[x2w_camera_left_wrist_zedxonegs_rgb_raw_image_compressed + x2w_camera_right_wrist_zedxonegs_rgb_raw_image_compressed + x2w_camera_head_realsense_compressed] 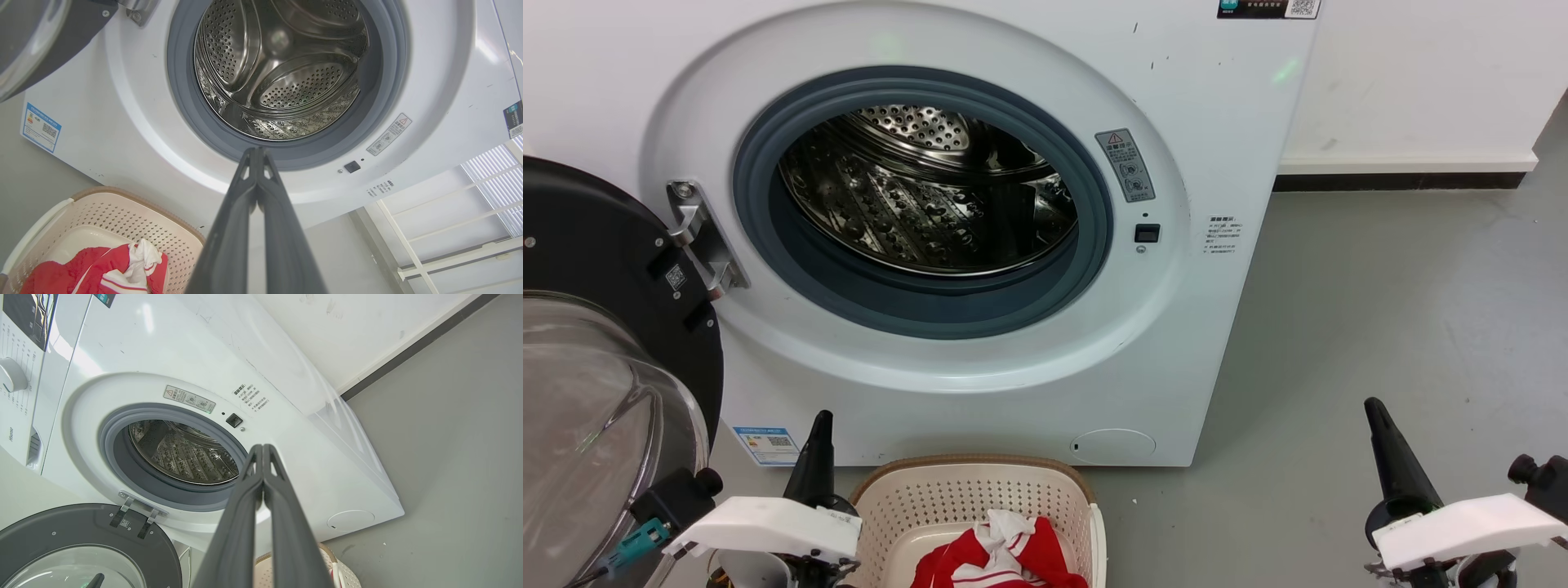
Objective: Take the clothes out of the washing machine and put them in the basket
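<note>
The white washing machine (980, 384) stands ahead with its glass door (596, 376) swung open to the left. Its steel drum (923, 196) shows bare metal and no fabric. Red clothes (1001, 555) with white stripes lie in the cream basket (968, 494) on the floor before the machine. My left gripper (823, 416) is shut and empty just left of the basket; its wrist view shows the drum (282, 69), the basket (122, 216) and the clothes (94, 271). My right gripper (1372, 404) is shut and empty over the floor far to the right.
Grey floor (1405, 327) spreads to the right of the machine up to a white wall with a dark skirting strip (1396, 181). The open door (86, 543) juts out on the left beside my left arm.
</note>
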Available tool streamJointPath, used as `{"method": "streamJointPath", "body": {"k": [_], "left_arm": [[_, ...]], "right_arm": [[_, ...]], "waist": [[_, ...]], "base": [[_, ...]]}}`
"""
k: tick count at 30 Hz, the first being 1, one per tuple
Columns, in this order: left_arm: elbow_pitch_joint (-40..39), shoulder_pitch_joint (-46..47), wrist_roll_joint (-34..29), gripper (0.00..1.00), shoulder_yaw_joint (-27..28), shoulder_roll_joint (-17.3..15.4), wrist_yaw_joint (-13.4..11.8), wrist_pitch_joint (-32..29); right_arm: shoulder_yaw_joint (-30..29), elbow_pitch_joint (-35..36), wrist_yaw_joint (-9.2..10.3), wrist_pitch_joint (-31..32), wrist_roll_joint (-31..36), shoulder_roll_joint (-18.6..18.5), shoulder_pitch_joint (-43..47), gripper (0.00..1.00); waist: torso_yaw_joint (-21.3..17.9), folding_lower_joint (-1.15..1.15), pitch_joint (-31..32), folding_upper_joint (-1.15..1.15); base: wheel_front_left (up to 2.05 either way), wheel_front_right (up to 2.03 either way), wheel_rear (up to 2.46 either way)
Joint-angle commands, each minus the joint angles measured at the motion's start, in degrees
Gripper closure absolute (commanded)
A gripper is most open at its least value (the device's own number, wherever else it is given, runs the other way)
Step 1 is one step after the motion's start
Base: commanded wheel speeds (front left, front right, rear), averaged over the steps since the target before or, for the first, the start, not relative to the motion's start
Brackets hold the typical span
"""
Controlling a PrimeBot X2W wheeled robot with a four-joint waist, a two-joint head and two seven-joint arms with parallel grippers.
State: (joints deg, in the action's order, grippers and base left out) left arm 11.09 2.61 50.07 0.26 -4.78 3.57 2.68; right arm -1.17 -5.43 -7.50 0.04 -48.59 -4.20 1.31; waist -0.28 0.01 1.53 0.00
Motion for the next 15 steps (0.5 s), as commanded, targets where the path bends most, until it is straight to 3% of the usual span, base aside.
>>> {"method": "streamJointPath", "body": {"k": [1,15], "left_arm": [[-0.4,1.7,2.3,1.0,0.5,0.0,0.5,-0.4],[0.4,2.3,11.5,1.0,1.9,0.5,1.3,-2.5]], "right_arm": [[-0.2,0.1,-0.01,0.2,-2.6,-0.5,-1.7,1.0],[-0.8,-1.8,0.0,1.1,-12.7,-0.6,-3.2,1.0]], "waist": [[0.0,0.0,0.0,0.0],[0.1,0.0,-0.3,0.0]], "base": [[0.0,0.0,0.0],[0.0,0.0,0.0]]}}
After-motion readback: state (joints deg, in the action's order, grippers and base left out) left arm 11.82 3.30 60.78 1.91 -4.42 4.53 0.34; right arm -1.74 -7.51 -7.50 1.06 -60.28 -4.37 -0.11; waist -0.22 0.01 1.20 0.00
